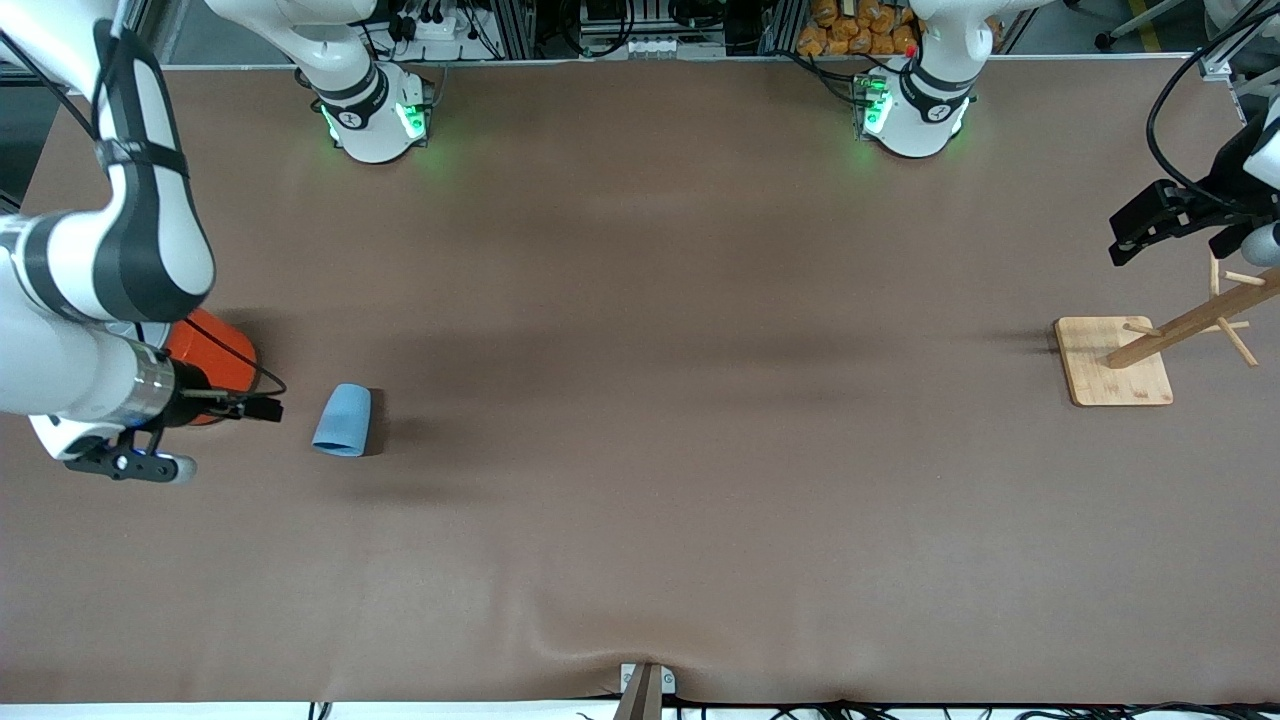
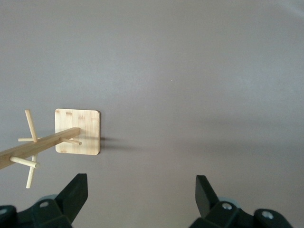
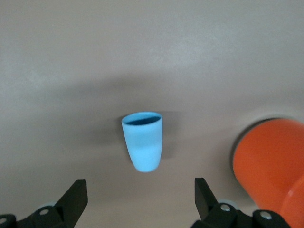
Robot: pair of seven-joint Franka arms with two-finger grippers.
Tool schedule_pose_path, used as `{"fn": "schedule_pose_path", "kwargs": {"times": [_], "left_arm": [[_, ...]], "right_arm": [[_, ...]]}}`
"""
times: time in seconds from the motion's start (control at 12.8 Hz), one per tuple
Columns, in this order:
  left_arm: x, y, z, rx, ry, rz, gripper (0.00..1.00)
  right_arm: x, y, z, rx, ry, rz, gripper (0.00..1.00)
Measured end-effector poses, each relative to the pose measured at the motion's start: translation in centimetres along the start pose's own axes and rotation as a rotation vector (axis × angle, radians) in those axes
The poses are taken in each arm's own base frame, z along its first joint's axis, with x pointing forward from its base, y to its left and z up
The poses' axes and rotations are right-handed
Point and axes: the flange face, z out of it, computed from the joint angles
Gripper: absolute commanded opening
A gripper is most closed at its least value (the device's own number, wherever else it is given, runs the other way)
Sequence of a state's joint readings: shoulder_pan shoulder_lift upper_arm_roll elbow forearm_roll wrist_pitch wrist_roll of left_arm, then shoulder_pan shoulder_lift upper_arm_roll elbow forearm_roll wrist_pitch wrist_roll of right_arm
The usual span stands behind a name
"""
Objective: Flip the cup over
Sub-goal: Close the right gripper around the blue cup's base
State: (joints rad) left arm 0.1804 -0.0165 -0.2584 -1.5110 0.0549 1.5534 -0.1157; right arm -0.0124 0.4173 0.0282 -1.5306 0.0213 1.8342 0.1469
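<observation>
The brown table (image 1: pixel 640 480) spreads wide beneath both arms. At the left arm's end, the left gripper (image 2: pixel 141 197) waits with fingers apart above the wooden rack (image 1: pixel 1120 360). An orange can (image 1: pixel 205 360) sits just beside the right gripper (image 1: pixel 262 408), whose fingers stand apart. The cup (image 1: pixel 343 420) lies just ahead of it on the table. A good grasp probably means closing across the cup's sides while clearing the can.

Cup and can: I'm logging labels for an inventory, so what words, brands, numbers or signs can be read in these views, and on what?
None can be read.
Cup: plain light blue, no print.
Can: plain orange where it shows, partly hidden by the right arm.
Wooden rack: no marks.
Arm bases: small dark emblems, no readable text.
</observation>
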Motion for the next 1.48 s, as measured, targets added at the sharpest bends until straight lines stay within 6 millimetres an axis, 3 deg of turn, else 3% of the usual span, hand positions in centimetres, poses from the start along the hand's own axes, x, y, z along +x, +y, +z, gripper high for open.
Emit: {"fn": "schedule_pose_path", "kwargs": {"times": [0.31,0.55,0.62,0.86,1.33,1.48], "left_arm": [[0.7,-0.2,0.9,-0.004,-0.014,-0.002,1.00],[0.9,-0.3,0.7,-0.006,-0.009,-0.004,1.00],[0.9,-0.2,0.6,-0.006,-0.008,-0.001,1.00],[0.8,0.1,0.6,-0.007,-0.007,0.003,1.00],[1.5,-0.1,2.0,-0.010,-0.032,0.002,1.00],[1.5,-0.2,1.4,-0.010,-0.021,0.001,1.00]], "right_arm": [[1.4,-0.2,7.8,0.037,-0.026,0.012,1.00],[0.3,0.0,14.3,0.044,-0.026,-0.032,1.00],[-0.1,0.2,15.4,0.043,-0.037,-0.060,1.00],[-0.4,1.1,16.5,0.043,-0.044,-0.089,1.00],[-0.2,0.9,19.0,0.046,-0.049,-0.089,1.00],[-0.3,0.9,20.2,0.046,-0.041,-0.087,1.00]]}}
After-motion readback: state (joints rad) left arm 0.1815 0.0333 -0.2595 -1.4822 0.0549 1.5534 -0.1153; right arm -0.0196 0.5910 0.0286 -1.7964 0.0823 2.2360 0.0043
